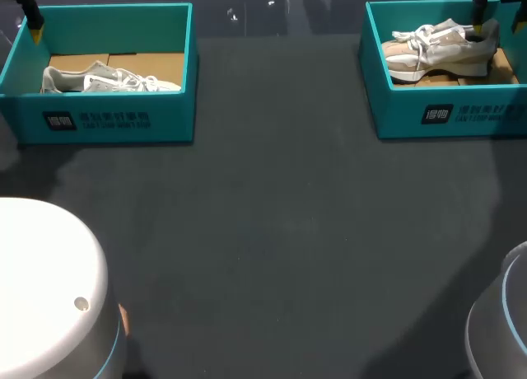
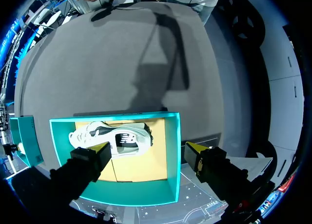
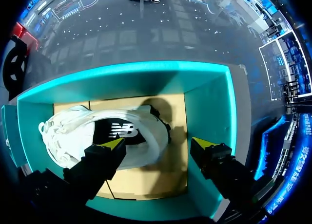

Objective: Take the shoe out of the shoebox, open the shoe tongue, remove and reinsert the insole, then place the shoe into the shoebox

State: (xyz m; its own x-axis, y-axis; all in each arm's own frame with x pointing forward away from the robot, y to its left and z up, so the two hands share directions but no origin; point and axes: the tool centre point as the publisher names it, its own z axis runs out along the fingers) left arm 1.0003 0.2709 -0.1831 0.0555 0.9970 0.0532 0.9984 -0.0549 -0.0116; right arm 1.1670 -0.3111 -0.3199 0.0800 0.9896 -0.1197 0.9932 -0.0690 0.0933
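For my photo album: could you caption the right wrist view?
Open yellow-tipped right gripper hovering above a white shoe lying in its teal shoebox.

The work surface was a dark grey, matte-finished table (image 1: 272, 247) with a flat top of uniform colour. In the head view its far edge ran straight across the scene. The tabletop carried no markings or seams that could be made out. In the left wrist view a long, narrow shadow (image 2: 168, 48) lay across the tabletop. In the head view a soft-edged shadow patch (image 1: 37, 169) darkened the surface near its left side.
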